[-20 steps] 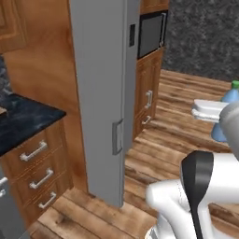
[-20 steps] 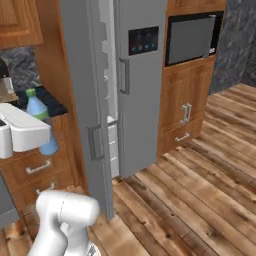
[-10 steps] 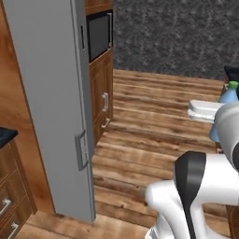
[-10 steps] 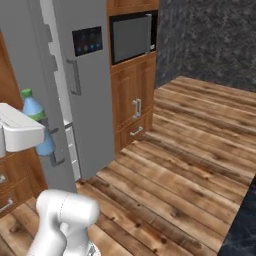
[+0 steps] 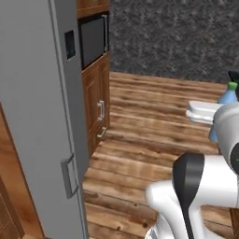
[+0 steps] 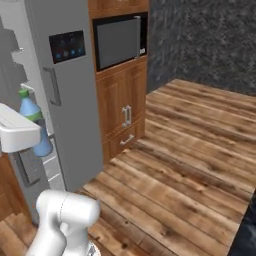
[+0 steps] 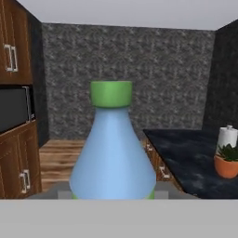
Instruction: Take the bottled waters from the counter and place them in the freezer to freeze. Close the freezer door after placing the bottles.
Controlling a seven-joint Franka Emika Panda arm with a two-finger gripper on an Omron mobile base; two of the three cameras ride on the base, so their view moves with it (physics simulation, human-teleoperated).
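Observation:
My gripper [image 7: 114, 194] is shut on a bottled water [image 7: 114, 158], clear bluish with a green cap, which stands upright in the middle of the hand view. The same bottle [image 5: 228, 97] shows at the right edge of the left base view, and the bottle [image 6: 31, 111] sits at the left of the right base view, held by the white hand. The freezer door [image 5: 37, 116] stands open as a tall grey slab on the left. A strip of the freezer's white inside [image 6: 52, 165] shows beside it. The black counter [image 7: 195, 160] lies to the right, behind the bottle.
The grey fridge door with the dark panel [image 6: 67, 46] stands beside a built-in microwave [image 6: 117, 42] over brown cupboards [image 6: 125, 115]. A potted plant [image 7: 226, 162] and a paper roll [image 7: 228, 135] sit on the counter. Bare wooden floor [image 6: 190, 165] stretches to a dark stone wall.
Both base views have swung round, so the camera has moved: the counter has slid out on the left and the microwave and dark wall have shifted left. The bottle stays gripped.

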